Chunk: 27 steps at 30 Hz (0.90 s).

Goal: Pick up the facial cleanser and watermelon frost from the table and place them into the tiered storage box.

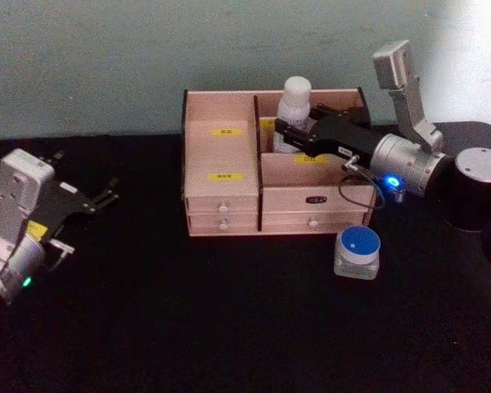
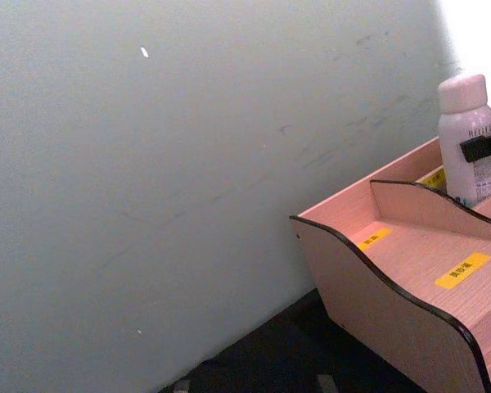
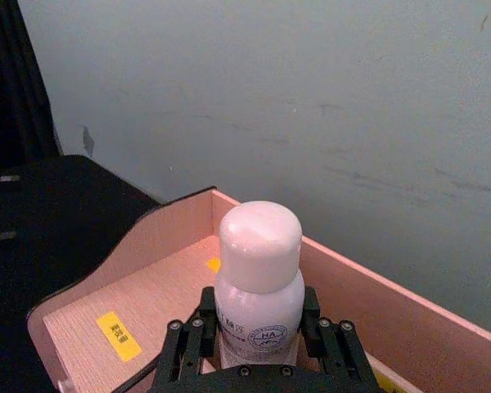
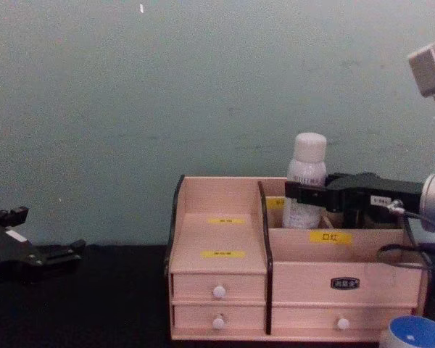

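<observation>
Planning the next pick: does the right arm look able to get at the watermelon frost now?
Probably not yet: the right gripper holds the facial cleanser in the tiered storage box; the watermelon frost stands unobstructed nearby.

Facial cleanser (image 3: 260,295): "HA"; tiered storage box (image 4: 297,279) label (image 4: 330,237): probably "口红".

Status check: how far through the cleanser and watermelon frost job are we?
Done: nothing fully. In hand: the right claw grips the facial cleanser, upright in the tiered storage box's rear compartment, not yet released. Left: the watermelon frost sits on the table in front of the box's right end, untouched. The left claw hangs idle at the table's left.
</observation>
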Each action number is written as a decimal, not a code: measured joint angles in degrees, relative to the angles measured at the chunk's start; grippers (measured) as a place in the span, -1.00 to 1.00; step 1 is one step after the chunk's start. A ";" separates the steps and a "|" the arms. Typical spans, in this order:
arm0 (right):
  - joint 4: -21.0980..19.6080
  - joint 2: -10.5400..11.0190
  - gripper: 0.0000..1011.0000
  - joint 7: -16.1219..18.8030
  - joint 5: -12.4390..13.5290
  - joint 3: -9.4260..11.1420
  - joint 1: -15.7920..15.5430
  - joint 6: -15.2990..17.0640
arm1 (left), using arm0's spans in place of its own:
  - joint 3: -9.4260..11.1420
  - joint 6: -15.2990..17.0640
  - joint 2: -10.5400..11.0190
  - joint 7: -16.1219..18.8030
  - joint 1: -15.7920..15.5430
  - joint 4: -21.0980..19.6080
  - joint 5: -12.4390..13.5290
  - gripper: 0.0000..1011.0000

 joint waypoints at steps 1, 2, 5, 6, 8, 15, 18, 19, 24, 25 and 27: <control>0.15 -0.05 0.17 0.01 -0.05 -0.03 0.04 0.00 | 0.00 0.00 0.00 0.00 0.00 0.00 0.00 0.98; 0.33 -0.10 0.17 0.02 -0.13 -0.05 0.10 0.00 | 0.00 0.00 0.00 0.00 0.00 0.00 0.00 0.98; 0.95 -0.31 0.17 0.05 -0.35 -0.10 0.27 0.00 | 0.00 0.00 0.00 0.00 0.00 0.00 0.00 0.98; 1.08 -0.37 0.17 0.06 -0.41 -0.10 0.32 0.00 | 0.00 0.00 0.00 0.00 0.00 0.00 0.00 0.98; 1.47 -0.52 0.17 0.11 -0.50 -0.10 0.44 0.00 | 0.00 0.00 0.00 0.00 0.00 0.00 0.00 0.98; 2.05 -0.83 0.17 -0.02 -0.87 0.02 0.59 0.28 | 0.00 0.00 0.00 0.00 0.00 0.00 0.00 0.98; 2.23 -0.94 0.17 -0.04 -1.01 0.08 0.66 0.43 | 0.00 0.00 0.00 0.00 0.00 0.00 0.00 0.98; 2.25 -0.95 0.17 -0.05 -1.06 0.10 0.66 0.48 | 0.00 0.00 0.00 0.00 0.00 0.00 0.00 0.98; 2.62 -1.13 0.17 -0.23 -1.27 0.21 0.81 0.74 | 0.00 0.00 0.00 0.00 0.00 0.00 0.00 0.98; 2.68 -1.15 0.17 -0.23 -1.30 0.22 0.83 0.76 | 0.00 0.00 0.00 0.00 0.00 0.00 0.00 0.98; 2.77 -1.19 0.17 -0.23 -1.35 0.25 0.86 0.82 | 0.00 0.00 0.00 0.00 0.00 0.00 0.00 0.98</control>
